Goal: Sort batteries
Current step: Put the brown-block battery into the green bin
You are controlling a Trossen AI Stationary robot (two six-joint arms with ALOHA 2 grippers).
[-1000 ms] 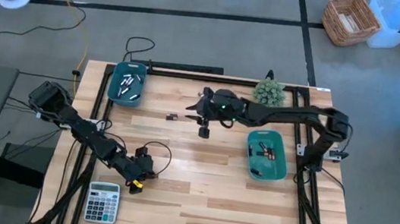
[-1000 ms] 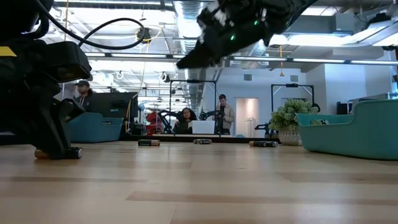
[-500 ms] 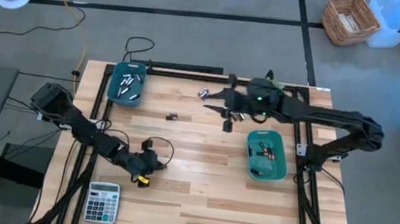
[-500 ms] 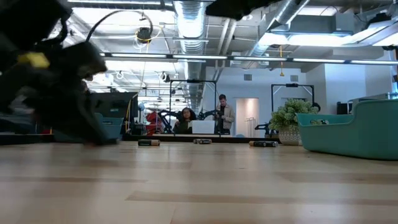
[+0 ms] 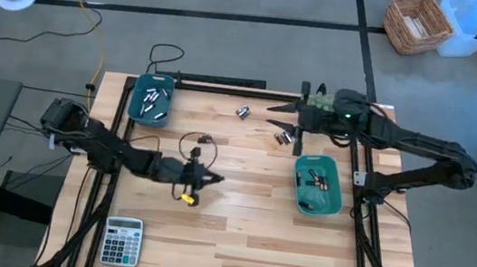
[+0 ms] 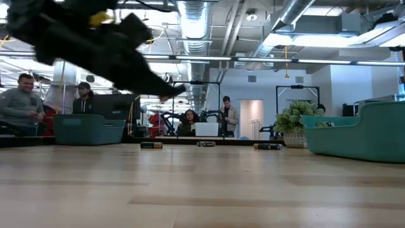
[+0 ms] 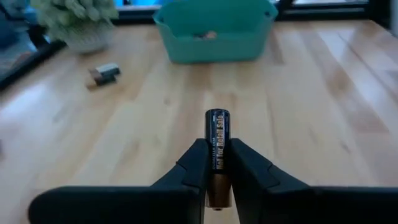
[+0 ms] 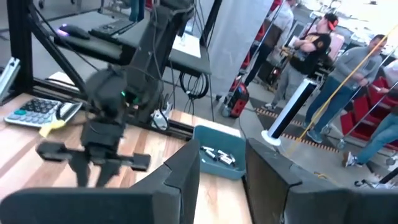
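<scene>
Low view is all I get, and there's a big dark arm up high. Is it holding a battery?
Observer: Yes. The left wrist view shows the left gripper shut on a black-and-copper battery.
Operator: Where is it pointing?
Observer: At a teal bin across the table.
Operator: What about the other arm?
Observer: In its own wrist view the right gripper is open, with nothing between its fingers.
</scene>
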